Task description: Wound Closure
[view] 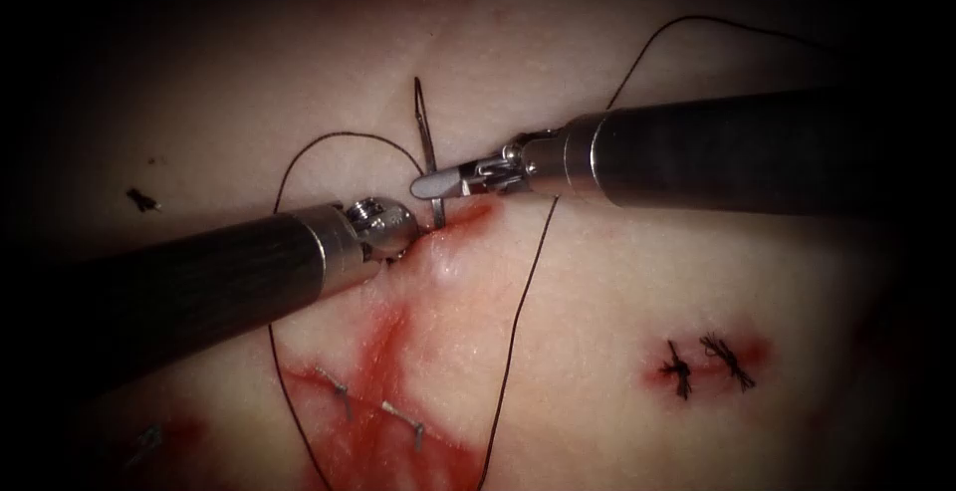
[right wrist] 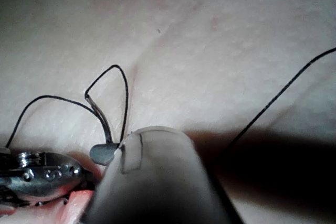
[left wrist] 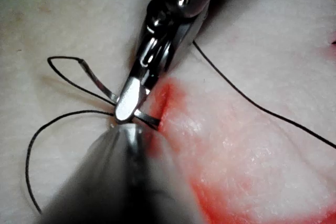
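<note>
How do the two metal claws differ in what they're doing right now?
The right claw is shut on the needle partway along its curve, near where it enters the tissue; the left claw presses into the tissue at the cut, its tips hidden. The right claw lies flat and in plain sight; the left claw points down. Both meet at the same spot, with thread looping around them.

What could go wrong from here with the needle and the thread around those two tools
The right tool holds the needle partway along its curve, its lower end in the tissue at the cut; a slipping grip could let it twist and tear that edge. The thread loops over the left tool, which presses beside the cut, so it could snag there.
</note>
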You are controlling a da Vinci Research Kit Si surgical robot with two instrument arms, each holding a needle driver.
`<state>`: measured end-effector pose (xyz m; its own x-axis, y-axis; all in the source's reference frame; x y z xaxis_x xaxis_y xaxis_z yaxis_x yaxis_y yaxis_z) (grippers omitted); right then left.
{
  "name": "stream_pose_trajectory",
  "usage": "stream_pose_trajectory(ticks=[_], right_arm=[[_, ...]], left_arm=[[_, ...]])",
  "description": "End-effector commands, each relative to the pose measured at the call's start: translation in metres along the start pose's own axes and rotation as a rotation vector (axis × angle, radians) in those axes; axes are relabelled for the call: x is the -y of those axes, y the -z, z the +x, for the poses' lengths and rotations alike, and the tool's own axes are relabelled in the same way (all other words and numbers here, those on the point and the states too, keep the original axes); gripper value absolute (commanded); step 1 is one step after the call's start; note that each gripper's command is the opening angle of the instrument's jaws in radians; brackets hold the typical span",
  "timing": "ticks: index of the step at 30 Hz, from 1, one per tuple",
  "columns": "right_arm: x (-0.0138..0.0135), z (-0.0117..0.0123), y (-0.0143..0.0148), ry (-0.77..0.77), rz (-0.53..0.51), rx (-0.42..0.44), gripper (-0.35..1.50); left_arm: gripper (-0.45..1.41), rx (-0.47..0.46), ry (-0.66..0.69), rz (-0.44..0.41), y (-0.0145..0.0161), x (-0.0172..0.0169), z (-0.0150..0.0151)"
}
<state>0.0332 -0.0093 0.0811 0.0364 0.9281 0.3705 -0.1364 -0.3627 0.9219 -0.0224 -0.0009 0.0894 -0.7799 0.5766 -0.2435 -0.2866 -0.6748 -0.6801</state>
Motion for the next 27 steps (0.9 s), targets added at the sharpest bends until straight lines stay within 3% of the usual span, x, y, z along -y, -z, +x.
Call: stream_pose_trajectory(ticks=[1, 8, 11, 15, 19, 23, 27], right_arm=[[-0.0010, -0.0007, -0.0004, -0.028, -0.021, 0.046, -0.35], [-0.0012, -0.0018, 0.0001, -0.116, -0.017, 0.087, -0.35], [-0.0012, -0.0031, -0.0004, -0.212, 0.067, 0.168, -0.35], [-0.0007, -0.0029, -0.0006, -0.229, 0.097, 0.155, -0.35], [-0.0005, -0.0024, -0.0005, -0.233, 0.103, 0.141, -0.35], [-0.0006, -0.0020, -0.0003, -0.234, 0.113, 0.129, -0.35], [-0.0006, -0.0014, 0.0000, -0.238, 0.111, 0.106, -0.35]], left_arm=[[0.39, 0.000, -0.002, -0.001, -0.0006, 0.0004, 0.0003], [0.37, 0.000, -0.003, 0.000, -0.0007, 0.0004, 0.0003], [0.37, 0.000, -0.003, -0.003, -0.0005, 0.0005, 0.0004], [0.37, -0.004, 0.000, 0.015, 0.0004, 0.0006, 0.0009], [0.39, -0.047, 0.018, 0.061, 0.0032, 0.0004, 0.0021], [0.39, -0.110, -0.003, 0.149, 0.0078, -0.0004, 0.0037], [0.31, -0.155, -0.019, 0.227, 0.0123, -0.0036, 0.0049]])
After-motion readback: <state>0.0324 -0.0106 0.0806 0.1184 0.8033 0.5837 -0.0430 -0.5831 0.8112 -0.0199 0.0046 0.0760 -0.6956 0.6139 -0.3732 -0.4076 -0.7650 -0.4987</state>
